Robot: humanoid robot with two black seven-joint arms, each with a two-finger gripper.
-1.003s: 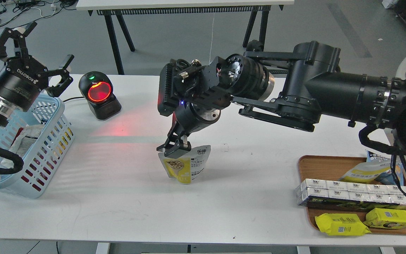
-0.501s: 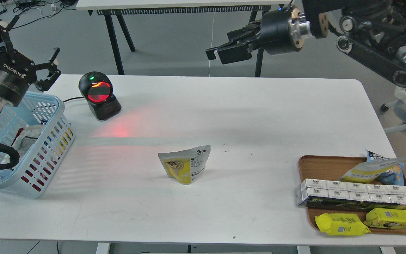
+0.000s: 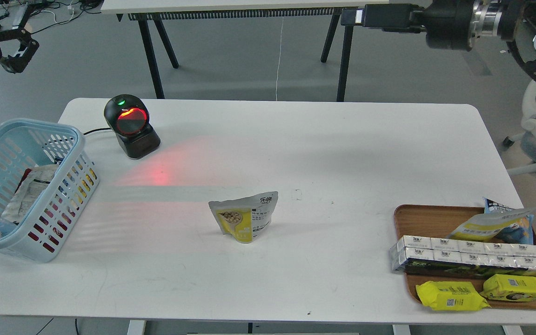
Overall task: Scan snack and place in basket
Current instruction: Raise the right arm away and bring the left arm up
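Note:
The snack (image 3: pixel 244 216), a small silver-and-yellow pouch with a nut picture, stands upright alone near the middle of the white table (image 3: pixel 342 153). The light blue slotted basket (image 3: pixel 30 122) sits at the table's left edge and holds some packets. My left gripper (image 3: pixel 11 35) is raised at the top left, above and behind the basket, with its fingers spread and empty. My right gripper (image 3: pixel 346 17) is raised at the top right, far from the snack, pointing left. It is seen side-on, so its fingers cannot be told apart.
A black barcode scanner (image 3: pixel 130 125) with a red glowing window stands back left, casting red light on the table. A wooden tray (image 3: pixel 412 218) at the front right holds white boxes, flat yellow packs, a silver-and-yellow pouch and a blue bag.
My right gripper let go of the snack and lifted away to the top right. My left gripper rose from above the basket toward the top left. The snack stayed standing.

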